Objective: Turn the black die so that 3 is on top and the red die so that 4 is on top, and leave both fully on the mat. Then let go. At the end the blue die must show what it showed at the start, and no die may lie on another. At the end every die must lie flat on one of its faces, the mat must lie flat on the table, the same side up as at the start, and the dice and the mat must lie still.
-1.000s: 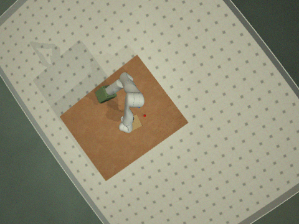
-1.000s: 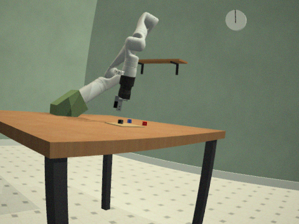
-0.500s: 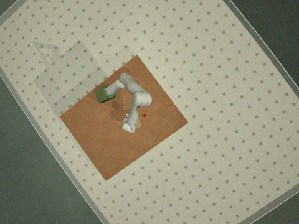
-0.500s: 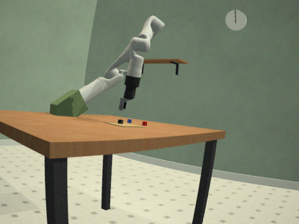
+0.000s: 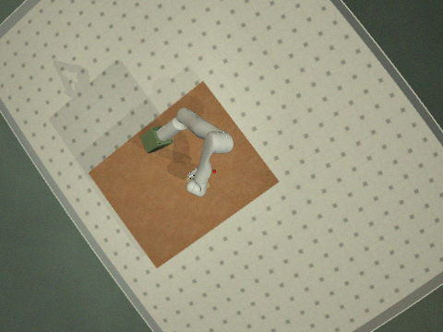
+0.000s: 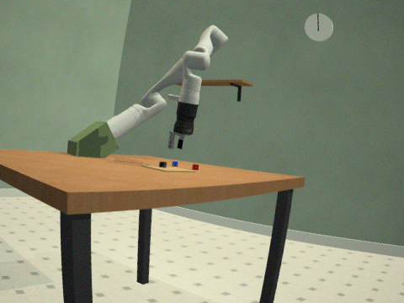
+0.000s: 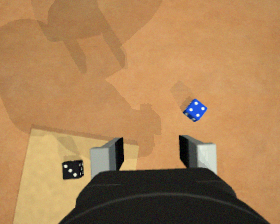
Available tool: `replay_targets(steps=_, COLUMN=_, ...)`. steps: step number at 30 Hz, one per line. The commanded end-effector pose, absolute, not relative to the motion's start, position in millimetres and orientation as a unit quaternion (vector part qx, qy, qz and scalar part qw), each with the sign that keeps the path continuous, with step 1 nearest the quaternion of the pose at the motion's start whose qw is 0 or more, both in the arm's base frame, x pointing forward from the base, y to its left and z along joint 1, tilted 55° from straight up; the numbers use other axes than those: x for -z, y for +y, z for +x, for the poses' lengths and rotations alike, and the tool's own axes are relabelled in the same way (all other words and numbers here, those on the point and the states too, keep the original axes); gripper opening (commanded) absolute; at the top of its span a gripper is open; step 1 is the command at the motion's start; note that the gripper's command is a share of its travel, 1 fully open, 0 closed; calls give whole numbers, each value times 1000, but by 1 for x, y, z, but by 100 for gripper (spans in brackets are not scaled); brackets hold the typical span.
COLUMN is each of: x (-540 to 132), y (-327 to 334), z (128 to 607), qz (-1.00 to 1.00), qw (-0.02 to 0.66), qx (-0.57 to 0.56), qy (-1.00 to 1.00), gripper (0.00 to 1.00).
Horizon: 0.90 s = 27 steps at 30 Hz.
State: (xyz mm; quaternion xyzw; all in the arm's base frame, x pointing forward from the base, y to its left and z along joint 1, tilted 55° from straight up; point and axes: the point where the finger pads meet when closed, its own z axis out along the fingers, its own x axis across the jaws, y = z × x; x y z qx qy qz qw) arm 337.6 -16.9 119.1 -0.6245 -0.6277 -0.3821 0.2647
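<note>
My gripper is open and empty, and hangs well above the table. In the wrist view the black die lies flat on the tan mat, below and to the left of my left finger. Its white pips are clear to see. The blue die lies on bare table wood beyond the mat, ahead of my right finger. In the side view the black die, blue die and red die stand in a row along the mat. The red die sits by the mat's end, out of the wrist view.
The arm's green base stands on the wooden table at the left rear. The table's front edge is well away from the dice in the side view. A wall shelf hangs behind the arm.
</note>
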Motion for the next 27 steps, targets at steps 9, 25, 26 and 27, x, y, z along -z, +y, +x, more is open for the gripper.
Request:
replay_targets(steps=9, x=-142, y=-10, z=359, qz=-714, qw=295, qx=351, qy=-529, gripper=100)
replay_targets(steps=25, x=-165, y=-5, z=383, qz=-783, qw=321, qx=328, qy=-420, gripper=100)
replay_targets(steps=26, x=-166, y=-4, z=384, qz=-786, qw=322, qx=327, qy=-414, gripper=100)
replay_targets(steps=27, x=-167, y=-4, z=385, qz=-789, qw=323, qx=326, qy=-409, gripper=100)
